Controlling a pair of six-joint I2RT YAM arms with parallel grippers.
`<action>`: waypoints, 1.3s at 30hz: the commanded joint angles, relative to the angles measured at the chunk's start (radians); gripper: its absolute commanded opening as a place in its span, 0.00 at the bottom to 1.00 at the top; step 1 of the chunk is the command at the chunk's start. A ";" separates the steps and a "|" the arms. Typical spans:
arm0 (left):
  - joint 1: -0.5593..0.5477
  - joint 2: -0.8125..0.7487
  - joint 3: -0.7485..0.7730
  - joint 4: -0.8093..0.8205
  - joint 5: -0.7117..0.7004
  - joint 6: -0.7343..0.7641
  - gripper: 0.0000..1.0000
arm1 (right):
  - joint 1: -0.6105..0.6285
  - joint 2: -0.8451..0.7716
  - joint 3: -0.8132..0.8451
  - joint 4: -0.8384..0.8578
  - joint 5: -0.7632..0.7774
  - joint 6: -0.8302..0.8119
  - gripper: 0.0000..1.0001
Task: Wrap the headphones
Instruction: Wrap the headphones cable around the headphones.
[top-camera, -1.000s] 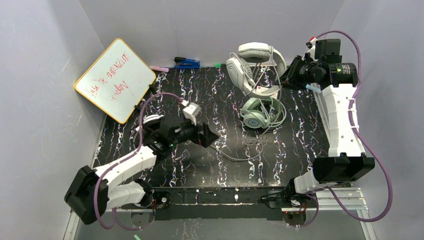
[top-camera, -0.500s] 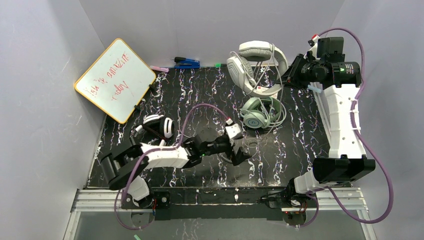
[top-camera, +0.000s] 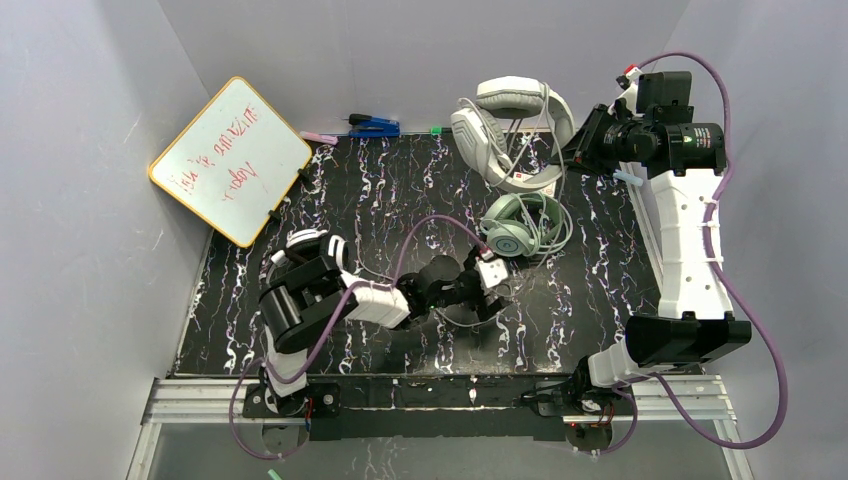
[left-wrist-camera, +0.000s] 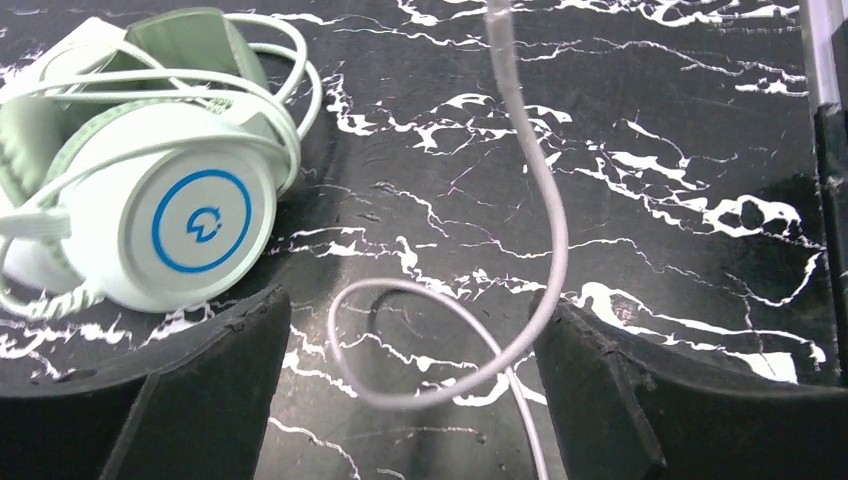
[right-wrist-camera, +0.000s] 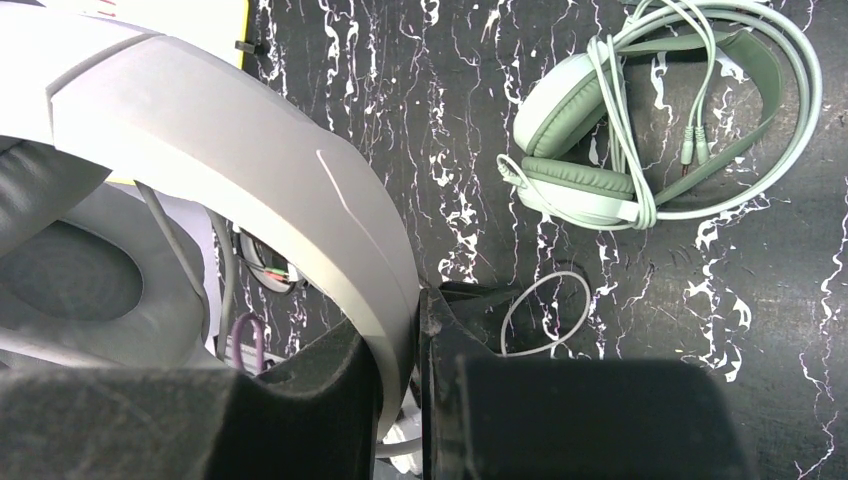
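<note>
- The left fingers (top-camera: 490, 298) hang low over the near middle of the counter (top-camera: 400, 190), spread wide and gripping nothing.
- A loose grey cable (left-wrist-camera: 440, 345) lies on the counter in a loop between the two spread fingers. One strand runs away toward the far side, and I cannot tell which headset it belongs to.
- The black-and-white headset (top-camera: 320, 245) sits near the left edge of the counter, partly hidden behind the left arm.
- The mint-green headset (top-camera: 515, 228) lies flat just beyond the left fingers, with its pale cable wound in loops around the band and cups. In the left wrist view its cup with a blue ring (left-wrist-camera: 200, 222) faces up.
- The grey headset (top-camera: 510, 135) is at the far right of the counter, with its cable hanging tangled inside the band.
- The right fingers (top-camera: 572, 152) are pressed together on the band of the grey headset (right-wrist-camera: 250, 170).
- A whiteboard (top-camera: 230, 158) with red writing leans at the far left corner.
- A blue tool (top-camera: 375, 126) and a pink marker (top-camera: 318, 137) lie along the back edge.
</note>
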 joint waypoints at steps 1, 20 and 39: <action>-0.007 0.049 0.071 0.044 0.068 0.092 0.74 | 0.005 -0.023 0.053 0.054 -0.072 0.028 0.01; 0.002 -0.651 -0.488 -0.086 -0.056 -0.132 0.00 | 0.005 -0.004 0.063 0.034 0.028 0.024 0.01; 0.280 -0.920 -0.725 -0.014 -0.175 -0.629 0.00 | 0.005 -0.032 0.065 0.054 -0.092 0.031 0.01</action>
